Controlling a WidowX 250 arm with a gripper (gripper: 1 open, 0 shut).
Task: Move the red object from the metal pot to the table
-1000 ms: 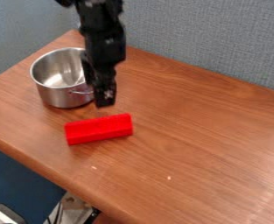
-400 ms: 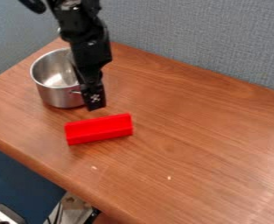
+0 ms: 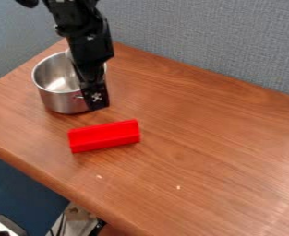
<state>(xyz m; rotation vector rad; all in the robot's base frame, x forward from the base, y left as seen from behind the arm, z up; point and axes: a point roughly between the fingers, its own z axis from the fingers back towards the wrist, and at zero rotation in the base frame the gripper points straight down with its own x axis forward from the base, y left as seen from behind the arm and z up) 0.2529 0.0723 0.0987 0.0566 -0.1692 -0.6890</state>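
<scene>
On the counter (image 3: 209, 129), reddish-brown wood with a rounded near corner: one red object (image 3: 104, 135), a brick-shaped block, lying flat on bare wood near the front edge, clear of the metal pot (image 3: 63, 83) and touching nothing. Metal pot: upright at rear left, interior apparently empty. Gripper (image 3: 96, 98): pointing down beside the pot's right wall, jaws spread, carrying nothing. Status, judged: the transfer is still to be done. Risk: the arm hangs close against the pot, so a careless sideways withdrawal could clip the rim and shove or tip the pot; a low sweep forward could nudge the block toward the counter edge. Change against the earlier frames: gripper has shifted left and slightly up, away from the block; block and pot unmoved.
</scene>
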